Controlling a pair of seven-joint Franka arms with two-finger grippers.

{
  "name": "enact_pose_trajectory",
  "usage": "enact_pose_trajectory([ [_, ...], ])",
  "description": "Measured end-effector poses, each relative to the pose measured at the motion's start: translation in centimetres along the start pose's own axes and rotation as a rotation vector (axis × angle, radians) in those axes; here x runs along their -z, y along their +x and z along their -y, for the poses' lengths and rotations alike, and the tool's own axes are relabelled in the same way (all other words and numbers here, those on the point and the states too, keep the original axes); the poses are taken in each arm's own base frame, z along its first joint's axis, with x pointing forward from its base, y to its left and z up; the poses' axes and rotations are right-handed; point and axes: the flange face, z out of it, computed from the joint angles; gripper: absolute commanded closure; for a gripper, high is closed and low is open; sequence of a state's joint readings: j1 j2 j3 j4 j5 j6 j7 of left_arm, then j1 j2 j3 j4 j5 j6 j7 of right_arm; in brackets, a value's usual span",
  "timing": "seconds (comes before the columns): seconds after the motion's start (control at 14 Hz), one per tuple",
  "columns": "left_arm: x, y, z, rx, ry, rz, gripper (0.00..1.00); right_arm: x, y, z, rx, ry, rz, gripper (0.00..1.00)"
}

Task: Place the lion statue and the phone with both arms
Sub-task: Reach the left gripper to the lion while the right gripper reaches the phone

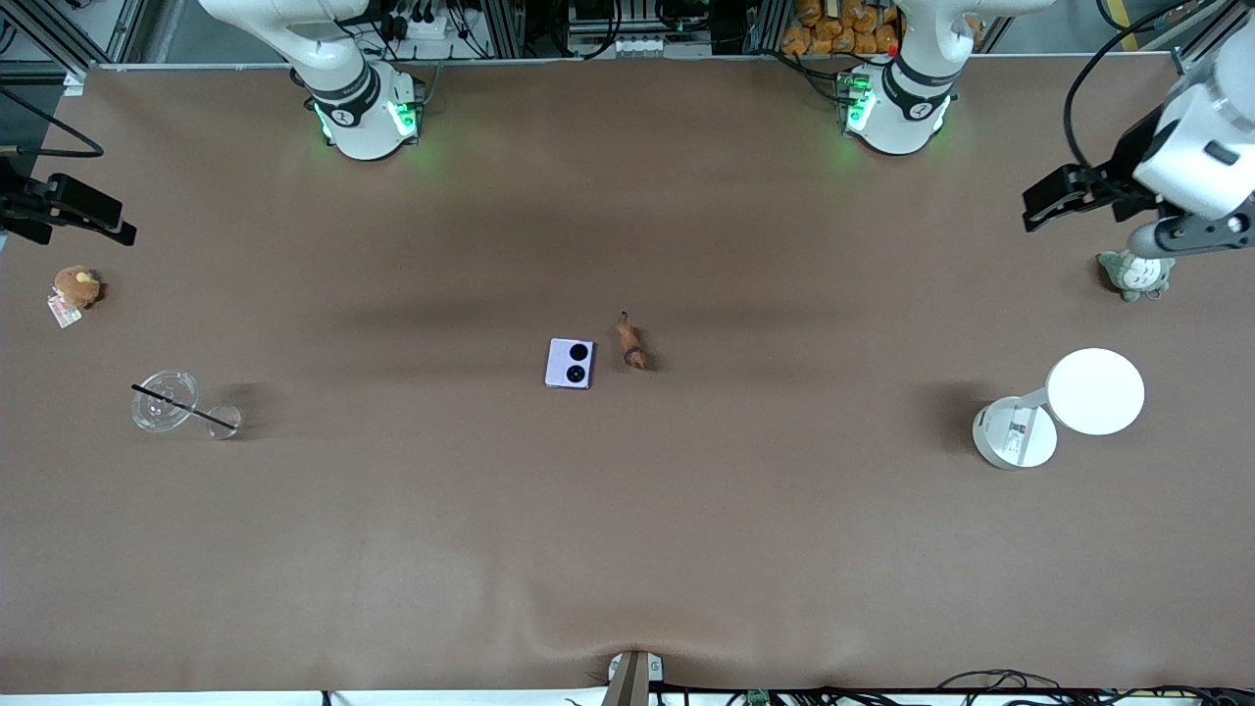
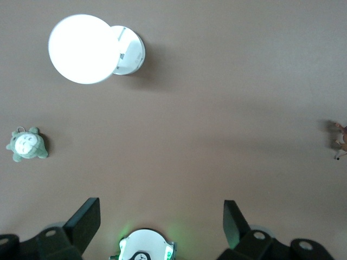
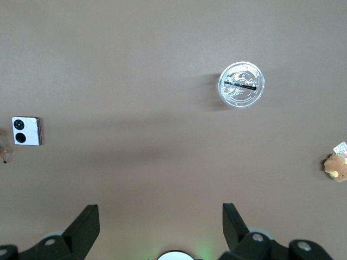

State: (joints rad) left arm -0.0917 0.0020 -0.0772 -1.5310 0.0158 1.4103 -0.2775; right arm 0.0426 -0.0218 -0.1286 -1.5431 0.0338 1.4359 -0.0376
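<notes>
1. Nearest the front camera of all the things on the table [image 1: 627, 549] stood the white lamp [image 1: 1064, 407], at my left arm's end, with its round head tipped up beside its base.
2. At my right arm's end a clear cup [image 1: 167, 400] stood upright with a black straw [image 1: 184, 405] through it.
3. In the middle lay the phone [image 1: 570, 363], lavender and folded, its two black camera circles facing up.
4. The lion statue [image 1: 631, 343] lay just beside the phone, toward my left arm's end, apart from it and slightly farther from the front camera.
5. Farther still, a brown plush with a tag [image 1: 75, 289] sat at my right arm's end, and a grey-green plush [image 1: 1134, 274] at my left arm's end.
6. My right gripper [image 3: 161, 227] hung high over the table near the brown plush, jaws spread wide and holding nothing.
7. My left gripper [image 2: 162, 226] hung high near the grey-green plush, jaws likewise wide apart and empty.
</notes>
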Motion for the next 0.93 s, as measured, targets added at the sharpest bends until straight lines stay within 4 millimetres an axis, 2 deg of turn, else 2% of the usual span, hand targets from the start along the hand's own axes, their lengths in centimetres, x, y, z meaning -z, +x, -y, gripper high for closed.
enact_pose_trajectory([
  [0.21, -2.7, 1.0, -4.4, 0.003, 0.011, 0.027, 0.0, 0.0, 0.0, 0.1, 0.001, 0.0, -0.002, 0.0],
  [0.5, -7.4, 3.5, -10.7, 0.036, -0.015, 0.013, 0.0, 0.0, 0.0, 0.1, 0.002, 0.0, -0.003, 0.0],
  [0.71, -11.8, 4.6, -17.2, 0.111, -0.053, -0.006, 0.0, 0.0, 0.1, 0.1, 0.002, 0.0, -0.002, 0.0],
  [0.93, -16.4, 4.1, -24.1, 0.176, -0.087, -0.017, 0.0, -0.2, 0.1, 0.0, 0.0, 0.0, 0.001, 0.0],
])
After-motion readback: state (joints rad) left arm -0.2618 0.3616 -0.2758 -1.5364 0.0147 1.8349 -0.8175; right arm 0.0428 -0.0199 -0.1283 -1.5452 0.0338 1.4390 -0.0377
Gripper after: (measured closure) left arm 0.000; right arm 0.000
